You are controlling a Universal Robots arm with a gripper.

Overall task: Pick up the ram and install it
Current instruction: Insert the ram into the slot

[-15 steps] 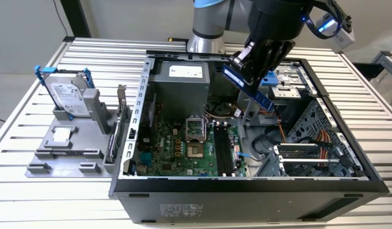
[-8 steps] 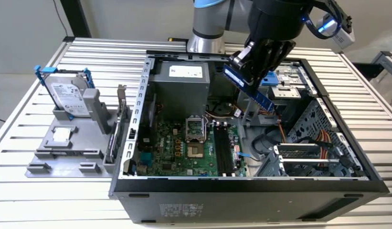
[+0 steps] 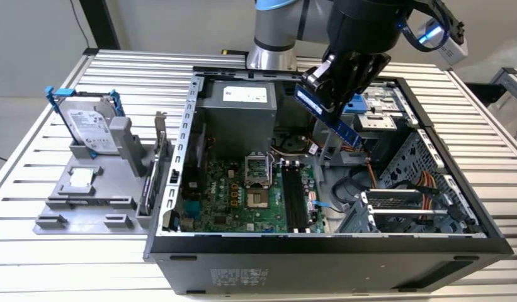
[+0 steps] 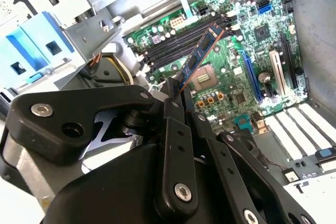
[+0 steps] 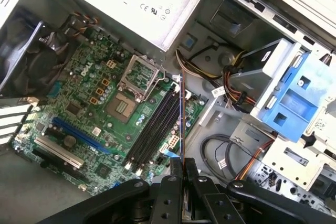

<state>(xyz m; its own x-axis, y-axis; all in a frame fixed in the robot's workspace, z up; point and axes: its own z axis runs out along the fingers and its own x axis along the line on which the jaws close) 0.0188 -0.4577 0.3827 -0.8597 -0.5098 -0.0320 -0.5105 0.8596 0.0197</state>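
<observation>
My gripper (image 3: 327, 88) hangs over the open computer case (image 3: 191, 189), shut on the middle of the ram (image 3: 344, 130), a long thin blue-and-dark stick. The ram slants down toward the exterior view's right, well above the green motherboard (image 3: 233, 195). In the second wrist view the ram (image 4: 202, 50) juts out from the black fingers (image 4: 173, 108) over the black memory slots (image 4: 181, 39). In the first wrist view the ram (image 5: 182, 111) appears edge-on, beside the slots (image 5: 155, 127), which lie next to the processor socket (image 5: 122, 107).
A grey fixture (image 3: 82, 201) at the exterior view's left carries a silver hard drive (image 3: 89, 129) in a blue bracket and an expansion card (image 3: 162, 157). Inside the case are the power supply (image 3: 237, 113), a blue drive cage (image 3: 357, 104), orange cables (image 3: 426, 189) and a fan (image 5: 26, 56).
</observation>
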